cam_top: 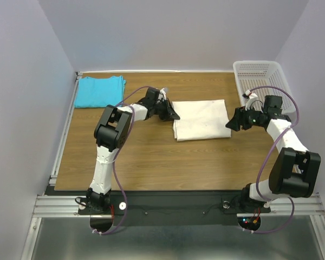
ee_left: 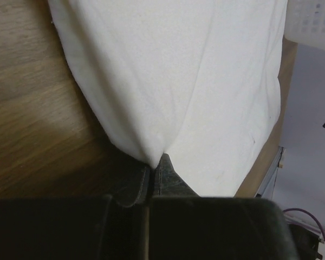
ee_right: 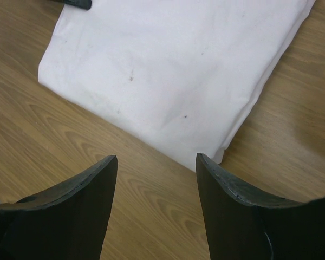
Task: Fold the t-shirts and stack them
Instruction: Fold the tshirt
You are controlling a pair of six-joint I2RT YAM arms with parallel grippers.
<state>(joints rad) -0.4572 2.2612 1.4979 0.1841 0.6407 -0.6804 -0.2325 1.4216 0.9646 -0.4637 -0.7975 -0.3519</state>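
Note:
The cream t-shirt (cam_top: 201, 119) lies folded into a rectangle at the table's middle. My left gripper (cam_top: 173, 114) is at its left edge, shut on a pinch of the cream cloth (ee_left: 173, 86), which rises into the closed fingertips (ee_left: 163, 168). My right gripper (cam_top: 231, 125) is open and empty just off the shirt's right edge; the cream shirt (ee_right: 168, 70) lies ahead of its spread fingers (ee_right: 216, 173). The turquoise t-shirt (cam_top: 100, 90) lies folded at the far left corner.
A white perforated basket (cam_top: 257, 76) stands at the far right corner, behind my right arm; it also shows in the left wrist view (ee_left: 314, 27). The wooden table (cam_top: 151, 157) has a metal rail along its left edge.

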